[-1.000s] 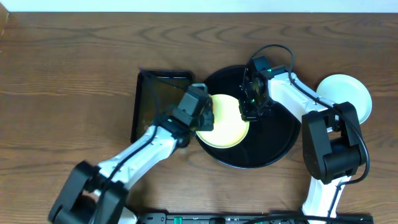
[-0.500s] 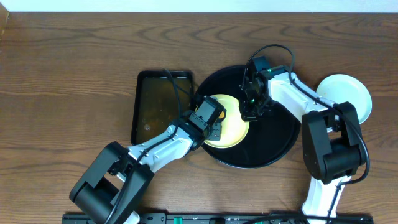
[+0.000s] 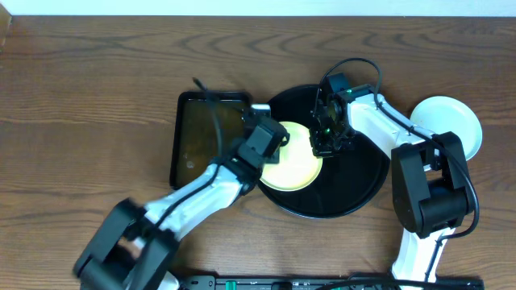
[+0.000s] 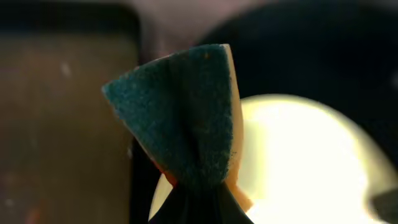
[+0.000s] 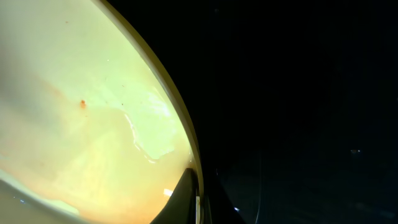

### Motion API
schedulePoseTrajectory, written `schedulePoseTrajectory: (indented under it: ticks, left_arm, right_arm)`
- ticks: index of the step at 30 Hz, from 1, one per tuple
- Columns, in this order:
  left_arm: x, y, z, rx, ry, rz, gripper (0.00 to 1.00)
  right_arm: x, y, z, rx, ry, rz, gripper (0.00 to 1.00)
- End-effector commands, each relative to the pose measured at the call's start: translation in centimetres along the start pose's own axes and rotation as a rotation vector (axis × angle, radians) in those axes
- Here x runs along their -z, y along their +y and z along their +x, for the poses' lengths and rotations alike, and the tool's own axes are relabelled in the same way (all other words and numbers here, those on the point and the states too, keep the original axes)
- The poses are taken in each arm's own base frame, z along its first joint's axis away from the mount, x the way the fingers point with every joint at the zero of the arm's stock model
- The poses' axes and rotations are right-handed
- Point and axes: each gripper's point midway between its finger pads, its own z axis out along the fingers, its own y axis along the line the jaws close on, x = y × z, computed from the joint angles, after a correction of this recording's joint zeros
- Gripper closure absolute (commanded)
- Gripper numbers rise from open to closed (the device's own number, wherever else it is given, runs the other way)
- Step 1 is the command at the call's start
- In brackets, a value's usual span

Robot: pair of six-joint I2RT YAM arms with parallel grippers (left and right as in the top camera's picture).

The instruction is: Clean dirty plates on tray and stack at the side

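A pale yellow plate (image 3: 294, 165) lies on the left part of the round black tray (image 3: 363, 181). My right gripper (image 3: 321, 147) is shut on the plate's right rim; in the right wrist view the rim (image 5: 180, 134) runs between the fingers (image 5: 198, 202), and the plate's wet face shows faint orange-brown smears. My left gripper (image 3: 270, 145) is shut on a green-and-yellow sponge (image 4: 186, 115) and holds it over the plate's left edge (image 4: 298, 155). A mint-white plate (image 3: 451, 121) lies on the table to the right of the tray.
A rectangular black pan (image 3: 205, 133) with brownish water stands just left of the tray and also shows in the left wrist view (image 4: 62, 118). Both arms reach in over the tray from the near side.
My left arm has shifted slightly up-left over the plate, sponge in its grip. The right gripper and plate have not moved.
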Motion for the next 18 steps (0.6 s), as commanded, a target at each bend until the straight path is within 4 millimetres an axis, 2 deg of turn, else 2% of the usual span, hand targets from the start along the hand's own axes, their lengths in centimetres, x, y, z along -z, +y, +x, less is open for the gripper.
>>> schedulePoseTrajectory:
  ticks: [1,5,11,13,18]
  left_arm:
    - [3.7,-0.1,-4.6,-0.014,-0.139,0.022,0.92]
    - [4.7,2.3,-4.9,0.006,-0.122,-0.028,0.92]
    - [4.1,7.6,-2.5,0.028,0.015,-0.169,0.92]
    - [4.1,9.0,-2.0,0.042,0.046,-0.205,0.92]
    - [4.1,11.0,-1.3,0.061,0.088,-0.252,0.92]
  right_arm:
    - [-1.5,-0.9,0.9,0.003,0.041,0.061,0.99]
    - [-1.6,-0.9,0.4,0.007,0.020,0.058,0.99]
    - [-1.5,-0.5,-1.3,0.023,-0.050,0.042,0.95]
    - [-1.5,-0.3,-2.1,0.032,-0.080,0.036,0.99]
    - [-1.4,-0.2,-2.7,0.062,-0.103,0.034,0.99]
